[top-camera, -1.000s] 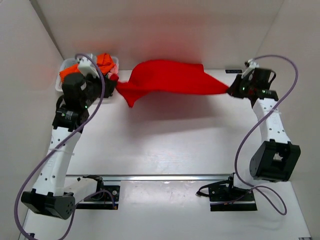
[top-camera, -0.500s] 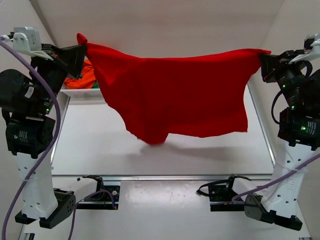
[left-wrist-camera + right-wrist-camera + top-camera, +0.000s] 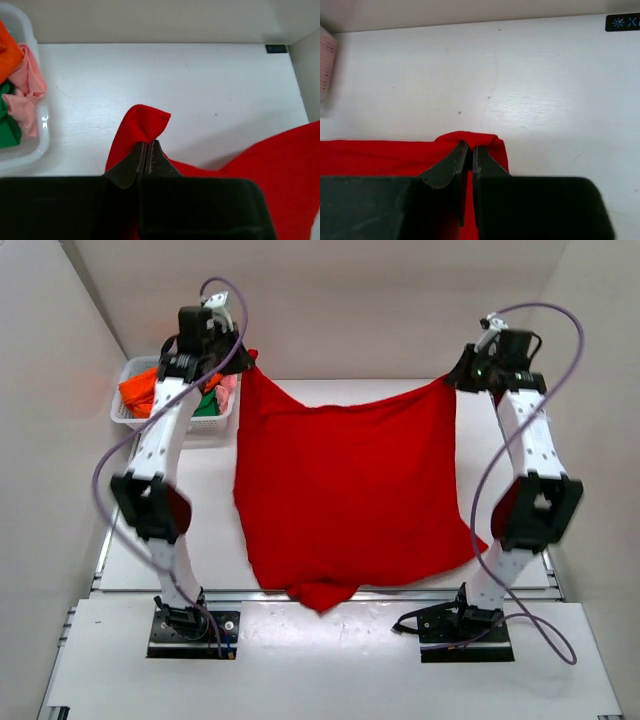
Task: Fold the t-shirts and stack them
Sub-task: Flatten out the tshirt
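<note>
A small dark sticker [image 3: 622, 22] at the table's [image 3: 210, 530] far right corner bears pale blue marks, unreadable. The red t-shirt [image 3: 340, 490] is held up over the table, spread lengthwise from far side to near edge. The left claw [image 3: 148, 150] and right claw [image 3: 470, 150] each pinch a far corner. Bare strips flank it. A white basket [image 3: 120, 418] of other t-shirts [image 3: 140, 392] stands far left.

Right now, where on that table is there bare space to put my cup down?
Bare table shows behind the red t-shirt, between the left tool and right tool that pinch its corners, and in a strip between shirt and left arm. The shirt covers the middle; the basket corner is crowded.
</note>
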Controlling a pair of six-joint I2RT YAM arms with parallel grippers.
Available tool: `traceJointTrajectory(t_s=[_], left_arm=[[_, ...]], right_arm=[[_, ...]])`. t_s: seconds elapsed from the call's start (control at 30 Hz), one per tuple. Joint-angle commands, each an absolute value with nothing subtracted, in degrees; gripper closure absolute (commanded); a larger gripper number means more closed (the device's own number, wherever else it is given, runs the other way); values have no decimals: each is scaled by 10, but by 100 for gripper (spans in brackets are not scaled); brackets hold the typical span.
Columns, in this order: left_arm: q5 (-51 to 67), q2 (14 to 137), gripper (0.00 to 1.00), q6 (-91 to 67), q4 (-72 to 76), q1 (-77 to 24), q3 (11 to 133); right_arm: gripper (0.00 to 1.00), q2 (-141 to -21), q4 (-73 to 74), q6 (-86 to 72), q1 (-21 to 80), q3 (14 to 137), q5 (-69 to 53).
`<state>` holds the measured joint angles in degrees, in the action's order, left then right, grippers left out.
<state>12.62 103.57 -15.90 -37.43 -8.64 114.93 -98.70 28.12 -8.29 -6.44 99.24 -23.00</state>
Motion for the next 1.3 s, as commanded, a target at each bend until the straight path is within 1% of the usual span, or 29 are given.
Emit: traceJointTrajectory(t_s=[0.0, 0.03, 0.1, 0.13, 0.17, 0.23, 0.27, 0.37, 0.43, 0.47, 0.5, 0.57, 0.6, 0.7, 0.73, 0.8, 0.83, 0.9, 1.03, 1.17, 1.27], left_arm=[[136, 1114, 100, -168, -411, -71, 1375], [141, 1131, 100, -191, -399, -56, 1426], [196, 1075, 100, -243, -313, -27, 1367], [213, 1061, 100, -259, -276, -7, 1354], [243, 1043, 100, -285, -270, 0, 1360], [238, 1014, 100, -274, -281, 0, 1394], [217, 981, 100, -266, -277, -5, 1386], [214, 896, 100, -257, -251, -23, 1278], [199, 835, 100, -244, -236, -41, 1166], [197, 820, 100, -238, -226, -51, 1104], [184, 790, 100, -235, -223, -53, 1073], [184, 747, 100, -235, -196, -61, 941], [186, 719, 100, -236, -189, -68, 909], [167, 660, 100, -230, -183, -79, 743], [163, 644, 100, -231, -183, -79, 715], [163, 609, 100, -234, -184, -83, 605], [159, 584, 100, -236, -185, -84, 579], [140, 538, 100, -241, -205, -94, 488], [101, 427, 100, -261, -242, -100, 397], [109, 373, 100, -266, -293, -98, 384], [108, 360, 100, -269, -322, -123, 390]], right_arm=[[100, -1051, 267, -64, -62, 1190, -207], [100, -1083, 287, -63, -62, 1264, -199], [100, -1116, 320, -68, -70, 1368, -208], [100, -1108, 310, -71, -74, 1389, -214], [100, -1093, 278, -84, -87, 1376, -228], [100, -1026, 224, -108, -108, 1285, -244], [100, -1014, 204, -115, -124, 1267, -249], [100, -987, 218, -112, -143, 1223, -254], [100, -977, 223, -105, -146, 1175, -258], [100, -962, 225, -101, -143, 1127, -253], [100, -950, 216, -91, -134, 1100, -238], [100, -899, 189, -83, -123, 968, -225], [100, -891, 174, -85, -120, 935, -226], [99, -840, 138, -104, -117, 762, -229], [100, -831, 133, -108, -114, 735, -232], [100, -808, 138, -118, -111, 679, -236], [100, -805, 146, -118, -108, 641, -235], [100, -766, 155, -125, -101, 592, -220], [100, -704, 207, -132, -72, 515, -178], [99, -660, 266, -141, -63, 475, -161], [100, -620, 295, -147, -60, 450, -161]])
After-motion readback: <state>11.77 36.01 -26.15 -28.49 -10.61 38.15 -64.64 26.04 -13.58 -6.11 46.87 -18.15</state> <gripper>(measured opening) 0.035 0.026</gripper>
